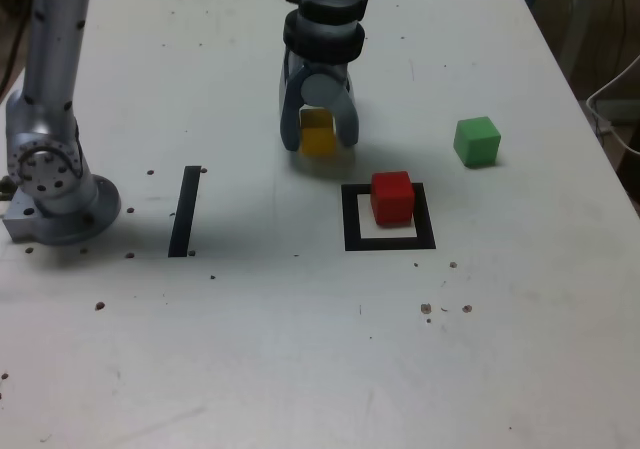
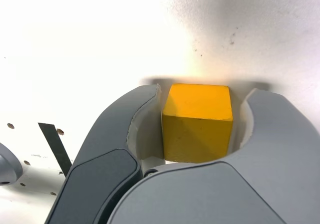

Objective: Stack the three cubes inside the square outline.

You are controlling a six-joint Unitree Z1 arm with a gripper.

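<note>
My gripper (image 1: 320, 145) reaches down to the table just behind the square outline (image 1: 389, 241), and its jaws press against both sides of the yellow cube (image 1: 318, 137). In the wrist view the yellow cube (image 2: 198, 121) fills the space between the two grey fingers (image 2: 125, 129), low over the white tabletop. The red cube (image 1: 392, 197) sits inside the black outline, against its far edge. By itself at the exterior view's right rests the green cube (image 1: 477, 141).
A narrow black strip (image 1: 185, 210) lies on the table to the exterior view's left, with the arm's base (image 1: 55, 184) further left. Small dark specks dot the white tabletop (image 1: 300, 349). Cables hang past the table's right edge.
</note>
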